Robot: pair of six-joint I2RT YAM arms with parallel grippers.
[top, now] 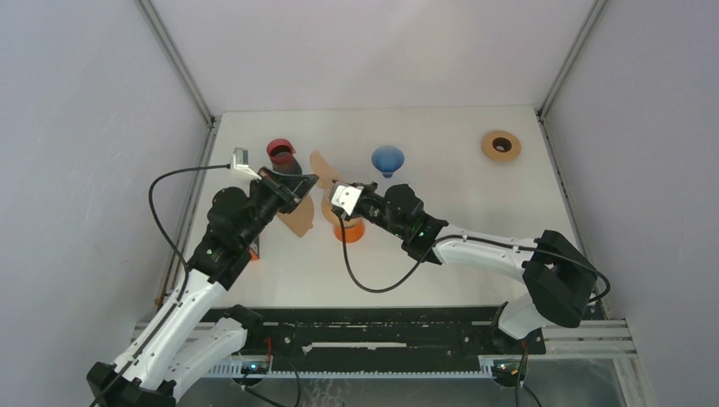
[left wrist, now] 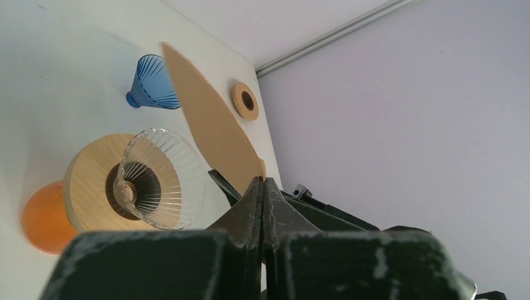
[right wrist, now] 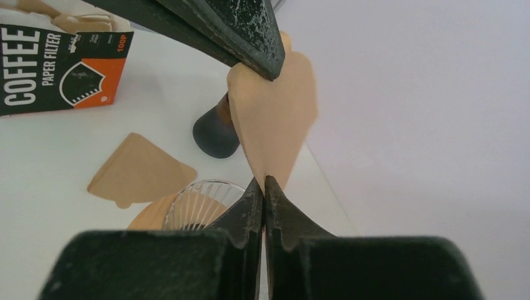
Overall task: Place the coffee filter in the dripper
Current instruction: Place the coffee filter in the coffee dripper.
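Tan paper coffee filter (left wrist: 212, 131), folded flat, fan-shaped, up in the air on edge, pinched at opposite ends by left gripper (left wrist: 262, 182) and right gripper (right wrist: 264, 182). Clear ribbed glass dripper (left wrist: 159, 178) with wooden collar stands upright just below, apart from it.

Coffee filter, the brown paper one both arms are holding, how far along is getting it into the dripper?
Done: the brown paper coffee filter is off the table. In hand: the left end effector and right end effector both pinch it, at opposite ends, in the air. Left: the clear ribbed glass dripper holds no filter yet, so opening the cone and seating it remains.
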